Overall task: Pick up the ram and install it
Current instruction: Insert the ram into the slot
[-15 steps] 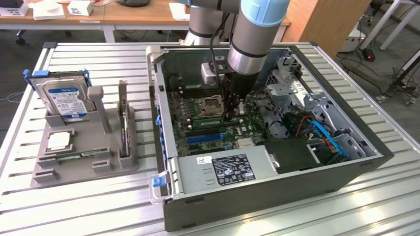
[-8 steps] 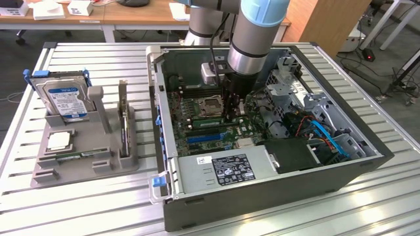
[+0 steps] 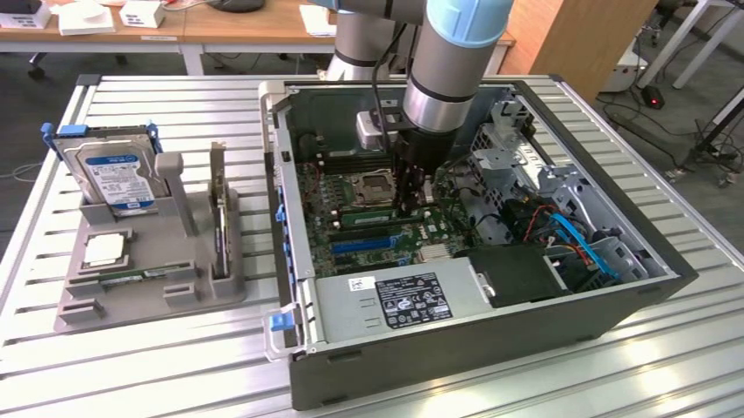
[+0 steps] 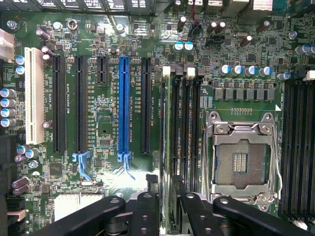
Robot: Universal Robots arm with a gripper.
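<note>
One thin green ram [image 4: 168, 142], edge-on, seated in a slot beside the open CPU socket [image 4: 241, 160]; gripper [image 4: 166, 187] part open, straddling it.

- A robotics lab or workshop.
- Robot arm [image 3: 459, 61] over an opened desktop computer case [image 3: 465, 366] on a slatted aluminium workbench [image 3: 139, 374].
- Grey parts fixture [image 3: 152, 292] alongside; wooden desks [image 3: 233, 30] behind.

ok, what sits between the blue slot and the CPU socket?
Wrist view: one black slot, then the memory slots, the ram standing in one.
</note>
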